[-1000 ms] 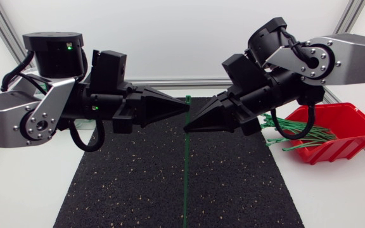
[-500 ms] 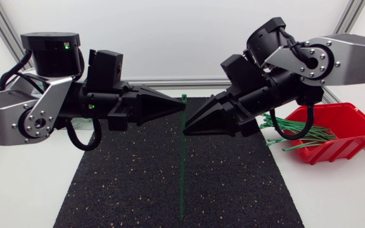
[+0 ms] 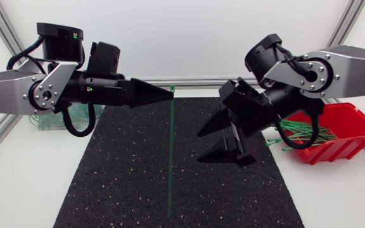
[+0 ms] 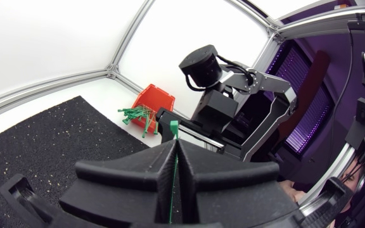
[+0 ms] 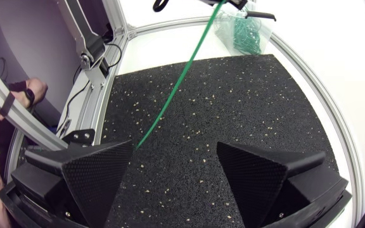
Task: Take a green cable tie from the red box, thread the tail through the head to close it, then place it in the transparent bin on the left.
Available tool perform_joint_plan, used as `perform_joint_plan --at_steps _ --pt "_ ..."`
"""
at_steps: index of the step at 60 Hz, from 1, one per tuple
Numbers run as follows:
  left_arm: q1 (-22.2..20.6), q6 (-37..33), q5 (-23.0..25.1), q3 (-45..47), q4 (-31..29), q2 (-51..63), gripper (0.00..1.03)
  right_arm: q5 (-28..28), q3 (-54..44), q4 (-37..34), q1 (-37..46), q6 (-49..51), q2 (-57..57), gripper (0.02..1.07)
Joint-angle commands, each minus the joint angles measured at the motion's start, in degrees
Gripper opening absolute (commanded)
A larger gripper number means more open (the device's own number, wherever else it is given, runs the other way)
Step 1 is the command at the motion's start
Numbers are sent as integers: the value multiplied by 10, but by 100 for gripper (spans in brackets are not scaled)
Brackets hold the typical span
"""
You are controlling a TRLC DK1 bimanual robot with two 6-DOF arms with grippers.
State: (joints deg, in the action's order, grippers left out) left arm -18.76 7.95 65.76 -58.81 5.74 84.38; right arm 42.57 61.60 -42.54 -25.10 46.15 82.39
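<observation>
Head view: left gripper (image 3: 170,94) pinches the cable tie (image 3: 171,158) at twelve o'clock, not yet threaded; right gripper (image 3: 199,147), spread at three o'clock, should catch its hanging tail.

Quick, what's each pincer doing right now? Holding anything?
Left pincer: closed on the green cable tie.
Right pincer: open, holding nothing.
</observation>
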Motion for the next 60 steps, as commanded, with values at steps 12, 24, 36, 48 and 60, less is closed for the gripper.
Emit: perform_joint_plan --at_steps 12,24,36,48,60 --pt "15 10 14 -50 -36 29 4 -116 -18 -32 -16 62 -26 104" --pt "13 30 17 -74 -58 54 4 -202 -40 54 -5 98 -10 104" --pt "15 86 45 -101 -61 92 4 -233 -155 358 2 186 -50 104" --pt "18 150 68 -134 -64 125 4 -237 -275 701 -4 279 -54 104" --pt "31 167 75 -187 -121 151 4 -180 -311 816 -5 433 -32 103"
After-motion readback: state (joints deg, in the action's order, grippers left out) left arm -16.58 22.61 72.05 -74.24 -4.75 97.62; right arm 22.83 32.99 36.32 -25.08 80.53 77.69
